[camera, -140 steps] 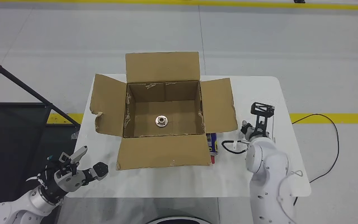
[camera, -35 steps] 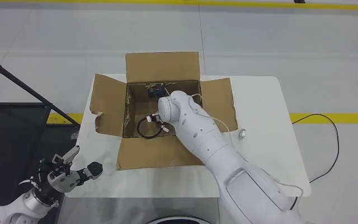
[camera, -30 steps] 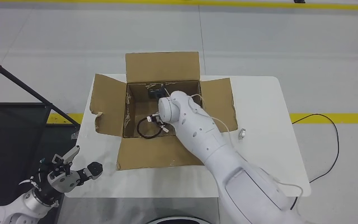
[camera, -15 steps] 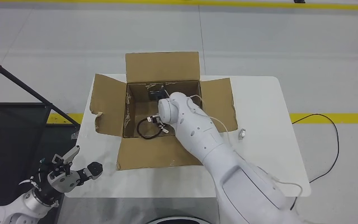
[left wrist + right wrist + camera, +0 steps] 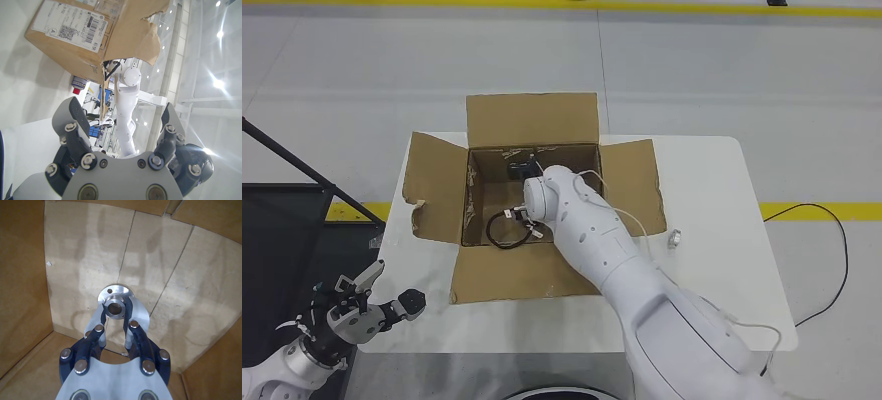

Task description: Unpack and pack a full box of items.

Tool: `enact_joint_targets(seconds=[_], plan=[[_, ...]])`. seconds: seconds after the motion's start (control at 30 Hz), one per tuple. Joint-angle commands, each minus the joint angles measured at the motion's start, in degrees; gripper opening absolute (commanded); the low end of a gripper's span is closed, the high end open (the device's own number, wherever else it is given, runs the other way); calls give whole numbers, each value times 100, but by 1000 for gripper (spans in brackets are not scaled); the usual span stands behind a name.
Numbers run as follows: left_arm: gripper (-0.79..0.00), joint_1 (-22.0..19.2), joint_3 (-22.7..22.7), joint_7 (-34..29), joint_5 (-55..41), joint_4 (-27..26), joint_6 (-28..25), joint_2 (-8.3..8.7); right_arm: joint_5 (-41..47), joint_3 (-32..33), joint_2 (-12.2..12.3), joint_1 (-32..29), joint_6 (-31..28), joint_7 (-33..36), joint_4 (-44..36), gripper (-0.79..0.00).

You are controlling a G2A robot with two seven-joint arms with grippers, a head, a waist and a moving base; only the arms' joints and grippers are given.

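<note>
Centrally, on the floor of the open brown cardboard box (image 5: 532, 118), one silver flanged metal hub (image 5: 114, 306) is recorded, lying flange-down with its bored collar facing up. The collar is pinched between the two dark pads of the right gripper (image 5: 115, 312), which is lowered into the box from above. The collar stands proud of the flat flange and is judged to be the only part offering a purchase. The step in hand is taken to be lifting the hub out, so unpacking is judged to be nearly done.

All four flaps are folded outward, which leaves the opening free for the arm. The box is set at the middle of the white rounded table (image 5: 712, 180).

- One small silvery part (image 5: 674, 238) is noted on the table to the right of the box, apart from the right flap.
- One small white-and-blue canister with a red end (image 5: 78, 85) is noted just beside the box's outer wall.
- The left gripper (image 5: 122, 108) is held beyond the table's near-left corner, well apart from the box, with fingers spread wide and nothing between them.
</note>
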Motion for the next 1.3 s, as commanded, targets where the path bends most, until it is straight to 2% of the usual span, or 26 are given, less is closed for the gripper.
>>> enact_joint_targets(seconds=[0.0,0.23,0.4,0.63,0.8,1.07,1.27], plan=[[0,0,0,0,0,0,0,0,15,20,-4,34,5,-57,19,-785],[0,0,0,0,0,0,0,0,133,159,35,199,-117,-170,-36,-785],[0,0,0,0,0,0,0,0,276,343,141,249,-441,-261,-260,-785],[0,0,0,0,0,0,0,0,218,622,407,28,-742,-273,-1146,-785],[0,0,0,0,0,0,0,0,-140,957,744,-599,-782,60,-2577,-785],[0,0,0,0,0,0,0,0,-1082,1676,1300,-2734,-781,1073,-6245,-785],[0,0,0,0,0,0,0,0,-1740,1972,1496,-3782,-630,1263,-7793,-785]])
